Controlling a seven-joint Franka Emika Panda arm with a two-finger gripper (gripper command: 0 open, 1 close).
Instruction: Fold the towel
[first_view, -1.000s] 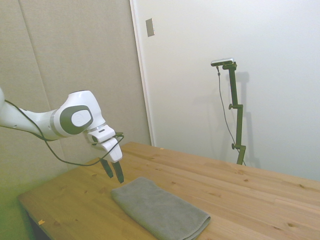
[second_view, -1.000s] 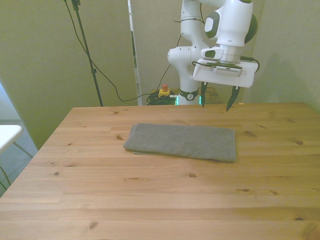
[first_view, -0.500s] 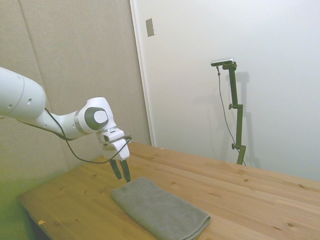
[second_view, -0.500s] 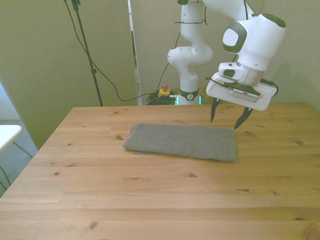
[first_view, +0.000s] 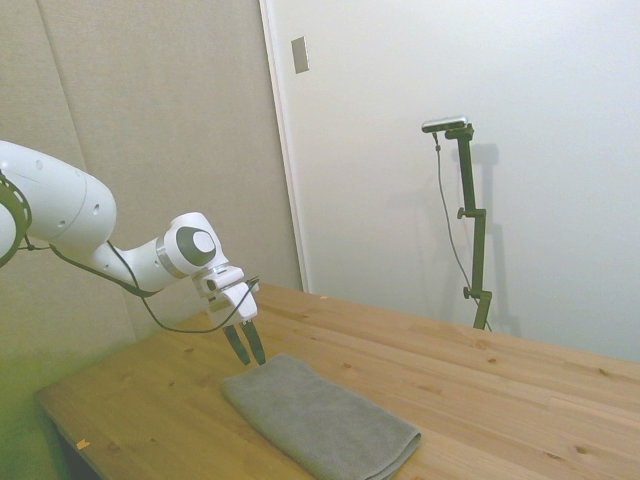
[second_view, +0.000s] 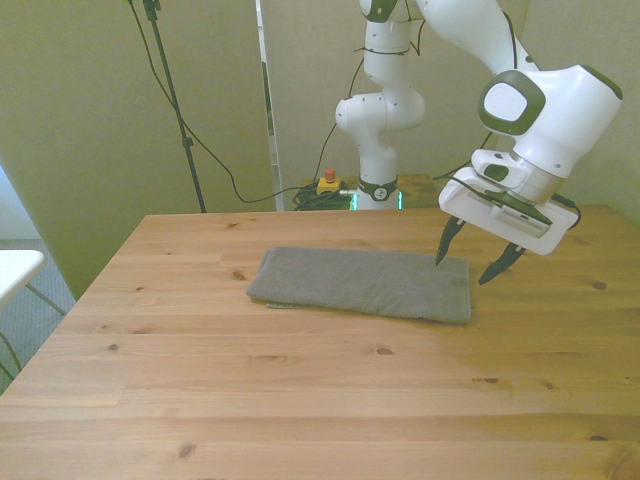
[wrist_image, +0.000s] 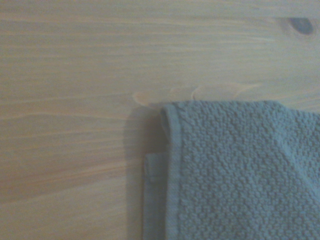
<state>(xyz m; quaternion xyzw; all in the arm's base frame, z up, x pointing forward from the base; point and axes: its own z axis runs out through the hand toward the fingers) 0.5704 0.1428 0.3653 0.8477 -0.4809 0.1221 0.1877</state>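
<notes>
The hand (second_view: 468, 265) has dropped toward the towel's (second_view: 365, 283) end at the front view's right, fingers spread wide, empty; the towel's length stretches away leftward across the bench (second_view: 300, 390).

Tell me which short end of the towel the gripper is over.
The end at the front view's right: the gripper hangs open above that corner of the towel; the other end lies untouched.

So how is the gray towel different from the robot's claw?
The towel is soft gray cloth lying flat on the table; the gripper is hard, white with dark fingers, held in the air over the towel's end. The towel is folded closed; the gripper is open. The towel is wider.
</notes>
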